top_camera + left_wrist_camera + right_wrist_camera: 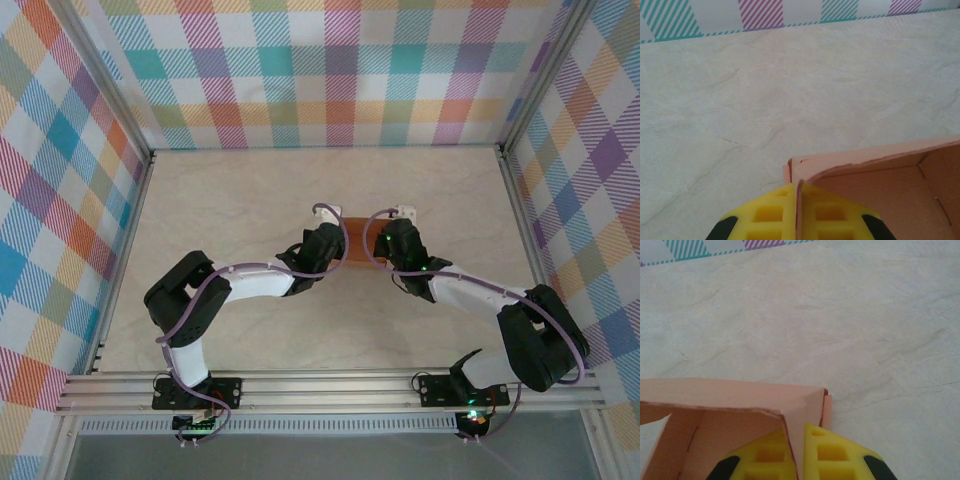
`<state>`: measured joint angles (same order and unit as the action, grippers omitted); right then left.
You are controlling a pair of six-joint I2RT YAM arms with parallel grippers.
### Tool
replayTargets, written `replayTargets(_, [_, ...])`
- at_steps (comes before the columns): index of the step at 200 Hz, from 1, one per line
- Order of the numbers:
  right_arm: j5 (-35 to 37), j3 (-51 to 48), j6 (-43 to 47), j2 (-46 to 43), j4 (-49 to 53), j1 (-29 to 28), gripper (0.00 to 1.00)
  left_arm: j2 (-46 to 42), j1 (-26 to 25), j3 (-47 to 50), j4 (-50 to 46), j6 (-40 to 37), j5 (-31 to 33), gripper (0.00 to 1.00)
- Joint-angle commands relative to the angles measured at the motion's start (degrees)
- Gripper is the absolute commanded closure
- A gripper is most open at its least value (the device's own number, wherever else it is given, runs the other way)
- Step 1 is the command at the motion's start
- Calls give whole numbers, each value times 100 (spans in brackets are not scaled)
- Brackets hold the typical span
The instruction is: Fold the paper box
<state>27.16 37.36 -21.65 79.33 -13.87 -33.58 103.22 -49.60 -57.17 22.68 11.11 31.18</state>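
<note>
The paper box (pixel 357 243) is a salmon-orange card tray held between the two arms in the middle of the table. My left gripper (pixel 799 212) is shut on the box's left end wall (pixel 800 200), one yellow pad inside and one outside. Its open inside (pixel 890 195) shows to the right. My right gripper (pixel 799 455) is shut on the box's right end wall (pixel 800 430) in the same way, and the box's hollow (pixel 725 435) opens to the left. In the top view the left gripper (pixel 328 240) and right gripper (pixel 388 240) flank the box.
The pale marble-patterned tabletop (pixel 250 190) lies all round the box. Plaid walls (pixel 330 70) close the back and both sides. An aluminium rail (pixel 330 385) carrying the arm bases runs along the near edge.
</note>
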Motion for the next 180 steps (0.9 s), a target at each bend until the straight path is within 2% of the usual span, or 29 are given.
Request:
replayTargets(1, [-267, -320, -24, -22, -558, -87, 100, -84, -191, 191, 232, 5, 13, 100])
replayTargets(62, [-344, -994, 80, -83, -1307, -87, 100, 147, -534, 541, 996, -184, 403, 100])
replayTargets(117, [-463, -1215, 244, -178, -1435, -87, 97, 365, -716, 603, 1286, -277, 767, 100])
replayTargets(155, [-553, -1240, 388, -532, -1215, -87, 75, 356, -727, 575, 1093, -255, 805, 100])
replayTargets(180, [-568, -1317, 535, -949, -966, -87, 55, 405, -718, 508, 968, -260, 880, 100])
